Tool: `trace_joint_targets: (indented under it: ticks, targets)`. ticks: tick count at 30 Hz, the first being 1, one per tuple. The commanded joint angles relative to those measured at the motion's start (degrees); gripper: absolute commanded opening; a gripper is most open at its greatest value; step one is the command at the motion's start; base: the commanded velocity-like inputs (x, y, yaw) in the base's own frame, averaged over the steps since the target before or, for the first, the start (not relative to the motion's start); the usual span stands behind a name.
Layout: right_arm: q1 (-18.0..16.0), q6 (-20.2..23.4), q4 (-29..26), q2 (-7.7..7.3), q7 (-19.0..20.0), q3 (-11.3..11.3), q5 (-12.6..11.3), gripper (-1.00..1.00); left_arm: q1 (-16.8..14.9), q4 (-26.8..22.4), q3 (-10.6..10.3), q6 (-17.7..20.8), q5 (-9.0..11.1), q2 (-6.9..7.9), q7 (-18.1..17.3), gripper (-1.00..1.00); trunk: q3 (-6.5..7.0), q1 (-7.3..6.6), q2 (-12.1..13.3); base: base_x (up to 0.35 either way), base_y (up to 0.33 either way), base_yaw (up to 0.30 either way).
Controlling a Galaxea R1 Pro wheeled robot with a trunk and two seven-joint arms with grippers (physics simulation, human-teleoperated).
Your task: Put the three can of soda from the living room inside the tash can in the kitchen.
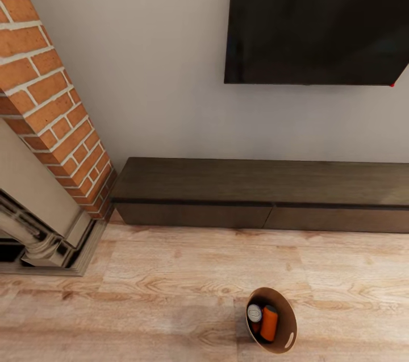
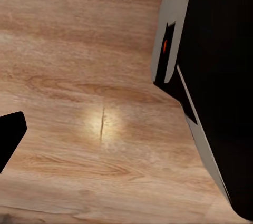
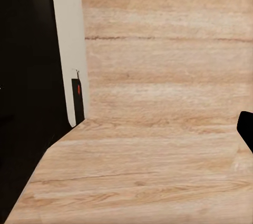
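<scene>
Cans (image 1: 267,321) are lying inside the bin (image 1: 282,299), which is standing on the wood floor (image 1: 170,294) near the low cabinet (image 1: 261,191). Whether either arm's fingers are apart cannot be told.

Tash can (image 1: 287,316) upright on wood floor; orange can of soda (image 1: 269,323), silver-topped can (image 1: 254,312) inside.

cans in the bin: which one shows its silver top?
The left one in the bin, silver end facing up. The orange can beside it shows its side.

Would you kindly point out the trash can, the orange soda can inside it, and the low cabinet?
trash can (image 1: 286,302): head view, inner wall near rim.
orange soda can (image 1: 269,323): head view, its side.
low cabinet (image 1: 261,180): head view, top surface.
</scene>
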Motion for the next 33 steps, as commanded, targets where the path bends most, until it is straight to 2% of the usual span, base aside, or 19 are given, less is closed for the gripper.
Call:
trace_joint_targets:
  ticks: [1, 7, 15, 33]
  targets:
    - [0.0, 0.0, 0.0, 0.06, 0.0, -0.04, -0.04, 1.0, -0.03, 0.01, 0.03, 0.0, 0.01, -0.25, 0.0, 1.0, 0.0, 0.0, 0.0, 0.0, 0.0, 0.0]
    - [0.0, 0.0, 0.03, 0.76, 0.0, -0.14, -0.02, 1.0, -0.08, 0.03, 0.04, 0.0, -0.12, -1.28, 0.0, 1.0, 0.0, 0.0, 0.0, 0.0, 0.0, 0.0]
    - [0.0, 0.01, -0.02, 2.2, 0.0, -0.17, -0.03, 1.0, -0.09, 0.03, 0.05, -0.01, 0.01, -1.64, 0.0, 1.0, 0.0, 0.0, 0.0, 0.0, 0.0, 0.0]
    - [0.0, 0.01, -0.02, 2.42, 0.0, -0.17, 0.08, 1.0, -0.11, 0.03, 0.05, -0.01, -0.02, -1.68, 0.0, 1.0, 0.0, 0.0, 0.0, 0.0, 0.0, 0.0]
